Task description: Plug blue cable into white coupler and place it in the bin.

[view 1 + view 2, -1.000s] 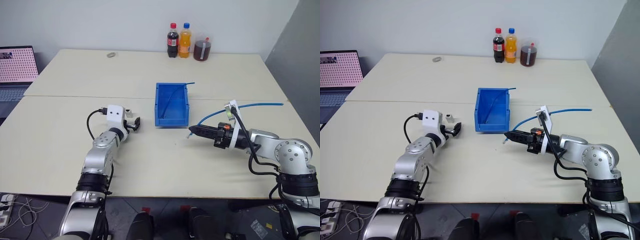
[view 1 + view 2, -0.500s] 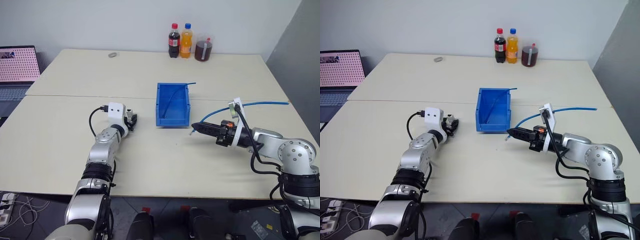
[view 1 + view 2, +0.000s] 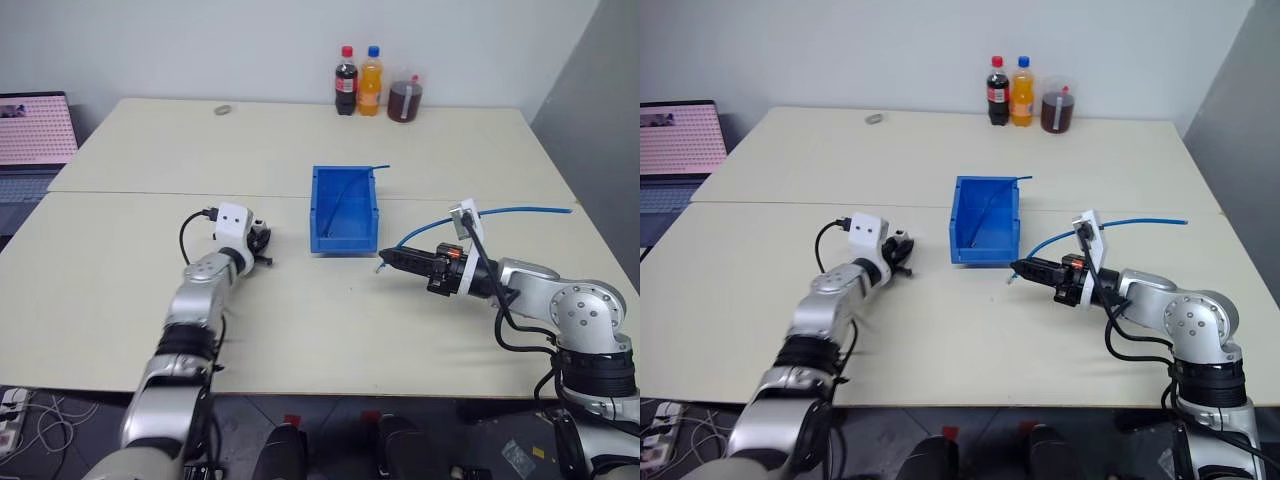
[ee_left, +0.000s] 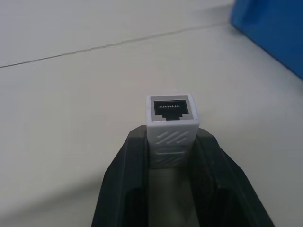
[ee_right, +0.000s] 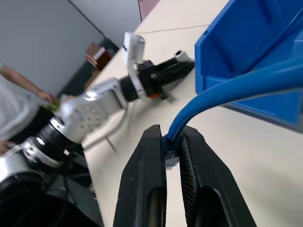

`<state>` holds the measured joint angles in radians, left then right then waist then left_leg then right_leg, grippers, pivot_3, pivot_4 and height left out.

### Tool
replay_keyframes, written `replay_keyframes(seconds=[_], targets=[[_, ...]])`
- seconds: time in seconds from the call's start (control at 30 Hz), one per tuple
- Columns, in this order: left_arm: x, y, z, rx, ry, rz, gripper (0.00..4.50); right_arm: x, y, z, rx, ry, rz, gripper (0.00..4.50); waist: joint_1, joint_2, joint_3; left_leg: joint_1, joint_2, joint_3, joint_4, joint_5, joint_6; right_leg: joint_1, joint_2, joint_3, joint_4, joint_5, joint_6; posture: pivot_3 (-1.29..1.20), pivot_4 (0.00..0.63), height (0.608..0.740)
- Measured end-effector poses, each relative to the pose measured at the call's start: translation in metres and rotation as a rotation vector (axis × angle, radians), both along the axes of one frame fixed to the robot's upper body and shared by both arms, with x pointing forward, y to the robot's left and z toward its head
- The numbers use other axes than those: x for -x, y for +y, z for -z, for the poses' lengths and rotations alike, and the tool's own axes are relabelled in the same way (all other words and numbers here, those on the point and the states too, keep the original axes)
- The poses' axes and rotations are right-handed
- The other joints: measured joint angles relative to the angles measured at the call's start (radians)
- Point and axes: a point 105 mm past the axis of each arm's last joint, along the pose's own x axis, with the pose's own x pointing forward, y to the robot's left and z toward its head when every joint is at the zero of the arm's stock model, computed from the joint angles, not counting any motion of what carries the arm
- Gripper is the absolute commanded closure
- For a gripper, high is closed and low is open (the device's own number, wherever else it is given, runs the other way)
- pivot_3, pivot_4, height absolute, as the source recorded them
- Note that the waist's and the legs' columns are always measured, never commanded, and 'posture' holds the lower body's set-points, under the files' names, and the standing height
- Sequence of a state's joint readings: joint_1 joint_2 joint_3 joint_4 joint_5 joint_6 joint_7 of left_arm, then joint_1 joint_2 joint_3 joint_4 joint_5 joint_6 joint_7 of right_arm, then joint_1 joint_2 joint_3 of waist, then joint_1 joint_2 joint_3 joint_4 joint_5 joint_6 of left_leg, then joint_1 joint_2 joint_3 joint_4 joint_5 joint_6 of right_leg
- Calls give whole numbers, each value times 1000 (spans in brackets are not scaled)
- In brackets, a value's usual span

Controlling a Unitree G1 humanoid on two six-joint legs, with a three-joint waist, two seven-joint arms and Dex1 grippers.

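Since the earlier frame my left tool [image 3: 262, 240] has gone from gaping open to pinched in, and the wrist has stayed almost in place.

Left eye view: both arms are over the worktop [image 3: 300, 320]. Left tool sits just left of the bin, right tool [image 3: 383, 262] just off the bin's front right corner. The blue cable [image 3: 520, 210] trails away across the worktop to my right. Bottles at the far edge have labels, way too small to read.

Right eye view: same layout, the two tools are well apart with the bin's front between them, so nothing is plugged in yet.

Left wrist view: my left tool's fingers [image 4: 128, 165] are clamped on the sides of the white coupler [image 4: 171, 127], socket end poking out and facing up, contacts visible. It has raised hatch marks on the side below the socket but no writing I can make out.

Right wrist view: my right tool's fingers [image 5: 151, 175] are squeezed on the plug end of the blue cable, with the cable arcing up past the bin wall. A person stands off to the side.

So I'd say both pickups are done; mating plug to socket and dropping the pair in the bin is still left.
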<state>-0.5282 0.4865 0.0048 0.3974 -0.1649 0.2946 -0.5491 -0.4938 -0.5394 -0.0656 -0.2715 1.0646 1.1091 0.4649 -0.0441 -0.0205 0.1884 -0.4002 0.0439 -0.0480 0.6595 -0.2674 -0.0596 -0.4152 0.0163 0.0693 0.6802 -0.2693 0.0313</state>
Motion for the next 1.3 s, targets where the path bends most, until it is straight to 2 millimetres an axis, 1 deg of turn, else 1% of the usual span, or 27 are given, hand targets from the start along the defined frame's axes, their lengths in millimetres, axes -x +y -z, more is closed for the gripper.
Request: replay_keyframes(seconds=[0.07, 0.1, 0.17, 0.2, 0.27, 0.33, 0.37, 0.47, 0.5, 0.53, 0.6, 0.67, 0.77, 0.9, 1.1, 1.3], targets=[[31, -2, 2, -86, 53, 210, 3715, 4, 8, 1, 64, -65, -46, 4370, -10, 0, 0, 1, 1, 0, -2, 0, 0, -1, 0, 0, 0, -1, -1, 0, 150, 740], [42, -4, 3, -111, 79, 283, 3715, 5, 12, 1, 87, -90, -65, 4370, -11, 0, 0, 0, 1, -1, -2, 0, 0, -1, 0, -1, 0, -1, -1, 0, 150, 740], [59, -16, 4, -133, 117, 435, 3715, 6, 21, -1, 116, -147, -110, 4370, -5, 1, 0, 0, 1, -2, -1, 0, 0, -1, 0, -2, 0, -1, -1, 0, 150, 740], [67, -28, 2, -123, 127, 526, 3715, 7, 28, -4, 124, -187, -144, 4370, 1, 1, 0, 0, 0, -2, 0, 0, 0, -1, 0, -2, 0, -1, 0, 0, 150, 740], [76, -48, -2, -94, 122, 648, 3715, 8, 38, -9, 130, -236, -190, 4370, 8, 1, 0, -1, 0, -1, 1, 0, 0, 0, 0, -2, 0, -3, 4, 0, 150, 740], [84, -78, -9, -65, 82, 797, 3715, 12, 51, -14, 134, -301, -256, 4370, 14, 1, 0, -1, 0, -1, 2, 0, 0, 1, 0, -2, -1, -3, 4, 0, 150, 740], [86, -85, -9, -61, 69, 834, 3715, 12, 53, -13, 148, -328, -271, 4370, 15, 1, 0, 0, 0, -1, 2, 0, 0, 1, 0, -2, -1, -3, 4, 0, 150, 740], [86, -103, -4, -60, 41, 915, 3715, 9, 59, 3, 196, -353, -301, 4370, 13, 1, 0, 0, 0, -1, 2, 0, 0, 0, 0, -1, -1, -3, 3, 0, 150, 740], [86, -108, 2, -67, 44, 944, 3715, 6, 61, 11, 211, -359, -304, 4370, 13, 1, 0, 0, 0, 0, 2, 0, 0, 1, 0, -1, 0, -1, -1, 0, 150, 740], [88, -111, 10, -75, 56, 968, 3715, 5, 62, 21, 233, -363, -309, 4370, 12, 1, 0, 0, 0, -1, 2, 0, 0, 0, 0, -1, 0, -1, -1, 0, 150, 740], [89, -110, 23, -95, 84, 991, 3715, 4, 60, 36, 268, -368, -311, 4370, 9, 1, 0, 0, 0, 0, 2, 0, 0, 0, 1, -1, 0, -1, -1, 0, 150, 740], [89, -108, 26, -101, 79, 1010, 3715, 3, 57, 44, 290, -377, -310, 4370, 8, 1, 0, -1, 0, 0, 2, 0, 0, -1, 1, -1, 0, -1, -1, 0, 150, 740], [89, -108, 26, -110, 70, 1030, 3715, 4, 59, 44, 294, -420, -316, 4370, 9, 1, 0, 0, 0, 0, 2, 0, 0, -1, 1, -1, 1, -1, -1, 0, 150, 740], [89, -108, 27, -105, 67, 1043, 3715, 3, 60, 48, 305, -444, -318, 4370, 11, 1, 0, 0, 0, 0, 2, 0, 0, 0, 1, -1, 1, -1, -1, 0, 150, 740], [88, -108, 27, -104, 70, 1046, 3715, 2, 63, 49, 310, -474, -329, 4370, 11, 1, 0, 0, 0, -1, 2, 0, 0, 0, 0, -1, 1, -1, -1, 0, 150, 740], [88, -108, 27, -105, 72, 1045, 3715, 6, 62, 51, 335, -524, -364, 4370, 11, 1, 0, 1, 0, -1, 2, 0, 0, 1, 0, -1, 1, -1, -1, 0, 150, 740]])
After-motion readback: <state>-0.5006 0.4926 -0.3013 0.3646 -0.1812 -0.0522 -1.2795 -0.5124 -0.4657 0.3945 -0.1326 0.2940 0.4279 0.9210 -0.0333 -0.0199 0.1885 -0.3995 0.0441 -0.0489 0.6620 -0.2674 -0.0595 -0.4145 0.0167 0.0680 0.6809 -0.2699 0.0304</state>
